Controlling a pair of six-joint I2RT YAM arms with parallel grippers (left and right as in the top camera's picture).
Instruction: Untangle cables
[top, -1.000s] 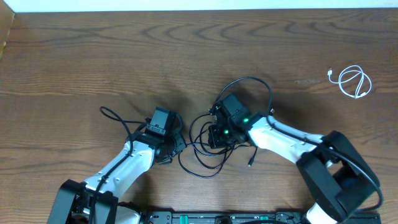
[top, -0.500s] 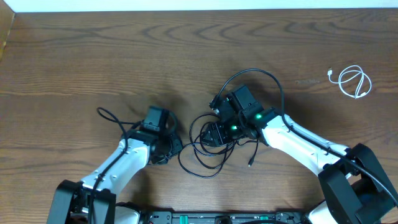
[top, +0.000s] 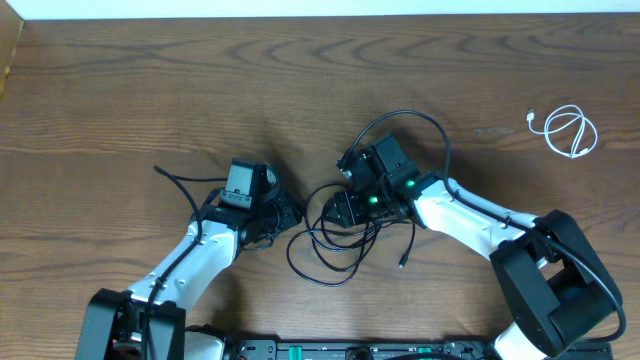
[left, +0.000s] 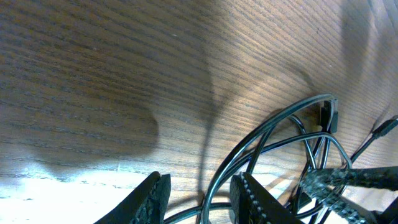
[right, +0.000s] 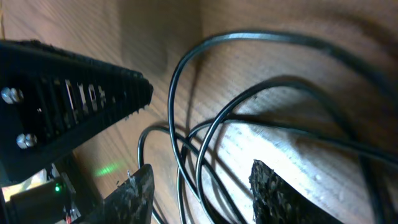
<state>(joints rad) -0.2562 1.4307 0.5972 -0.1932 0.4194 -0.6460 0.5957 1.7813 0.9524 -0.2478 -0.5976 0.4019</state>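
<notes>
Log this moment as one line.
left claw: open, at black cables | right claw: open, at same tangle | white cable: coiled, apart at right

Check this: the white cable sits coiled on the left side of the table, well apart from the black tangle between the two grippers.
One thing is off: the white cable lies coiled on the right side of the table, not the left, as the overhead view shows. It does sit well apart from the black tangle between the left gripper and the right gripper.
</notes>
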